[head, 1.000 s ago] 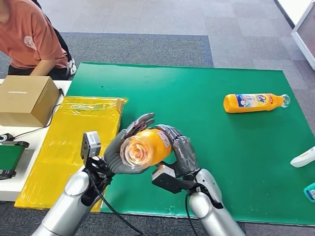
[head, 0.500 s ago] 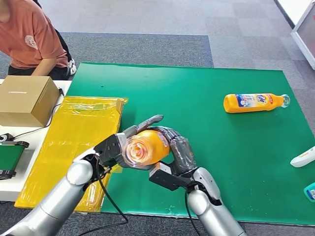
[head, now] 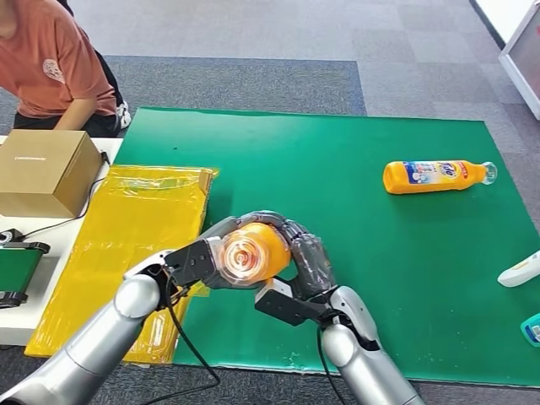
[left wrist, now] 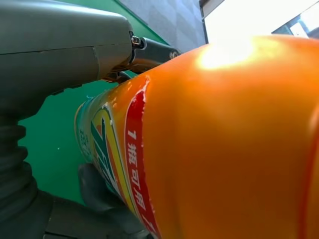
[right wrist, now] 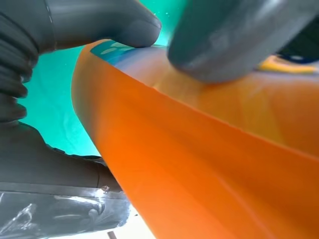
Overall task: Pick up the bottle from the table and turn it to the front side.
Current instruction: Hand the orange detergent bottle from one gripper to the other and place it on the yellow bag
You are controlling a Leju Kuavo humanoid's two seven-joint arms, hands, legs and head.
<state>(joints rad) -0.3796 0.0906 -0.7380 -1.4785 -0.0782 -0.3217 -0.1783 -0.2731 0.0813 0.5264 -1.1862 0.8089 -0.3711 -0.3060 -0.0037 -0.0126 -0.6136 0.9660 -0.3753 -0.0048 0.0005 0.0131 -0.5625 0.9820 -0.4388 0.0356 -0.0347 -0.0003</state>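
An orange bottle [head: 255, 251] hangs above the front of the green mat [head: 382, 253], its clear round cap turned toward the head camera. My left hand [head: 203, 260] grips it from the left, fingers curled over its top. My right hand [head: 310, 260] clasps it from the right side. In the left wrist view the bottle [left wrist: 226, 144] shows a torn red and blue label, with my left hand [left wrist: 56, 50] against it. In the right wrist view the bottle [right wrist: 211, 169] lies under my right hand [right wrist: 86, 22].
A second orange bottle [head: 436, 175] lies on its side at the mat's far right. A yellow bag [head: 121, 236] lies left of the mat, with a cardboard box [head: 45, 169] and a person [head: 51, 67] beyond it. White [head: 519, 272] and teal [head: 531, 329] items sit at the right edge.
My left arm has swung out to the left and lower. Its hand has shifted from lying open beside the bottle to curling its fingers over the top. The right hand stays on the bottle.
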